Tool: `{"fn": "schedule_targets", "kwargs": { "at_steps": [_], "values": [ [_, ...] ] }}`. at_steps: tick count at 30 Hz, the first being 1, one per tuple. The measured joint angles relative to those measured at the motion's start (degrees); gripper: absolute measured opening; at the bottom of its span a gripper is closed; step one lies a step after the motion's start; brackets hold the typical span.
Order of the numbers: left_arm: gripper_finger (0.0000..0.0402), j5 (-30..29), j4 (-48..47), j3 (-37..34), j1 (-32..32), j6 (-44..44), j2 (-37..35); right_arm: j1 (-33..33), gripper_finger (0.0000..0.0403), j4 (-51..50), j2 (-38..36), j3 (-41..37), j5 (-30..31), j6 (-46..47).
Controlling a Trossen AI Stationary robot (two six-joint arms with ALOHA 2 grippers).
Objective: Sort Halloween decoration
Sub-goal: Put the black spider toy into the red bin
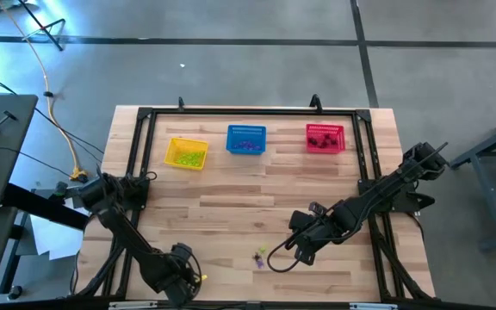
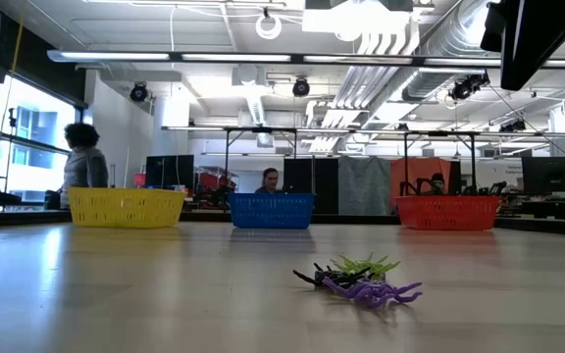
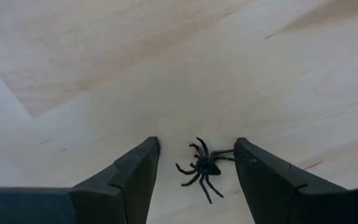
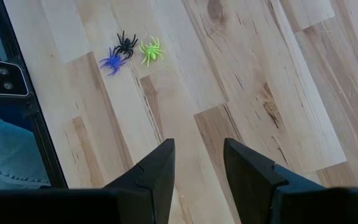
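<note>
Halloween decoration is split up: most of it already sits in the 3 baskets along the far edge of the table point(image 1: 231, 194), w/ yellow-green bits in the yellow basket point(image 1: 185, 153), purple in the blue basket point(image 1: 246, 139) and black in the red basket point(image 1: 325, 138), so the sort looks colour-matched and mostly done. Left on the bare wood near the front edge is a tight cluster of 3 spiders: purple spider point(image 4: 110, 61), black spider point(image 4: 125, 42) and green spider point(image 4: 150, 50), touching or nearly so, prob. dropped as a heap, which will make picking one alone fiddly. A 4th, a lone black spider point(image 3: 202, 167), lies flat on the table between the fingers of the left gripper point(image 3: 197, 165) at the front-left corner; jaws are spread apart, one finger point(image 3: 135, 174) each side of it, not closed on it yet, so this reads as the line-up just before a pinch; one leg looks close to or touching the other finger. Right gripper point(image 4: 194, 165) hangs over the table on the right side, near but not over the cluster, jaws apart and empty, prob. waiting its turn or lining up on the trio. Low view shows the cluster well short of the baskets. Risk: thin legs could slip or flick the piece away as the fingers close.
</note>
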Motion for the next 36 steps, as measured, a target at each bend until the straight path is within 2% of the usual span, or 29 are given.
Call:
{"fn": "schedule_targets", "kwargs": {
  "at_steps": [8, 11, 14, 20, 22, 36],
  "values": [
    [0.0199, 0.5, -1.0, 0.1, 0.2, -0.1, 1.5, 0.0, 0.0133, 0.0, 0.0, 0.0, 0.0, 0.0],
    [0.0186, 0.9, -1.3, 0.1, 0.3, 0.0, 1.3, 0.0, 0.0133, 0.0, 0.0, 0.0, 0.0, 0.0],
    [0.0149, 1.9, -1.6, 0.0, 0.3, 0.0, 1.3, 0.0, 0.0133, 0.0, 0.0, 0.0, 0.0, 0.0],
    [0.0031, 2.4, -1.4, 0.2, 0.3, 1.4, 1.3, 0.0, 0.0133, 0.0, 0.0, 0.0, 0.0, 0.0],
    [0.0009, 2.6, -1.8, 0.6, 0.3, 2.2, 1.4, 0.0, 0.0133, 0.0, 0.0, 0.0, 0.0, 0.0],
    [0.0001, 1.2, -2.0, 0.9, 0.2, 2.5, 0.9, 0.0, 0.0133, 0.0, 0.0, 0.0, 0.0, 0.0]
  ]
}}
